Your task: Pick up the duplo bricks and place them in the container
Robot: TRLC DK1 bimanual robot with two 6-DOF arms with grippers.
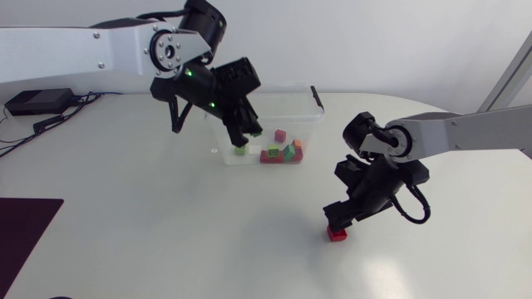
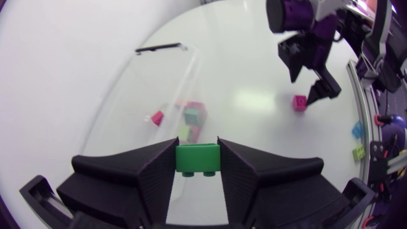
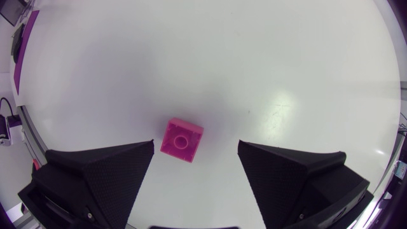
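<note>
Bricks in clear container; green brick in left gripper

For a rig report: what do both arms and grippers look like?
Left arm and right arm: silver-white links, black joints. Green lights on the left wrist; a black cable loops at the right wrist. Left gripper and right gripper: broad matte black textured wedge fingers.

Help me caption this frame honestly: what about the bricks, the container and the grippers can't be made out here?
- How many bricks lie in the container: in the head view the left gripper covers part of it; in the left wrist view they blur through its wall.
- Sides of the green brick: in the left wrist view the fingers hide them.
- Top of the lone brick: in the head view the right gripper hides it.
</note>
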